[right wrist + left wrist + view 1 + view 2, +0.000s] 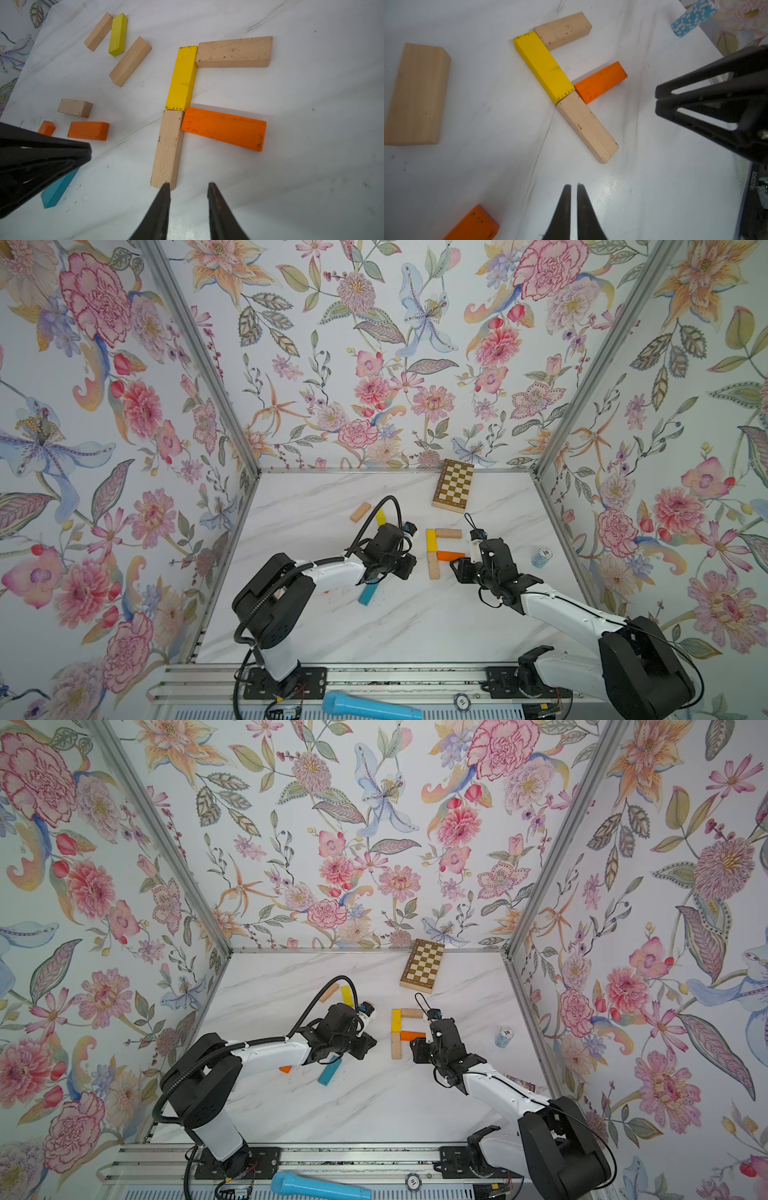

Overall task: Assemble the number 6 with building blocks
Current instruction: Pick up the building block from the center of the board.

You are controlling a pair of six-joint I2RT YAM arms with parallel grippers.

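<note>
Marble tabletop [311, 83], beige block [168, 149] just beyond right gripper [188, 187] (jaws apart)

A brown-and-cream chequered board [453, 486] [422, 966] lies flat on the white marbled tabletop [316, 497], its far end at the foot of the floral-papered back wall [374, 344]. Nearer the camera than the board and off to its right stands a short stack of blue-and-white poker chips [541, 558] [504, 1038], a "10" on its top chip. Well apart from the board, past the table's near edge, a light-blue microphone [370, 707] [320, 1187] lies on its side along the aluminium frame [395, 676]. A single dark chip [461, 701] rests just right of the microphone.
</note>
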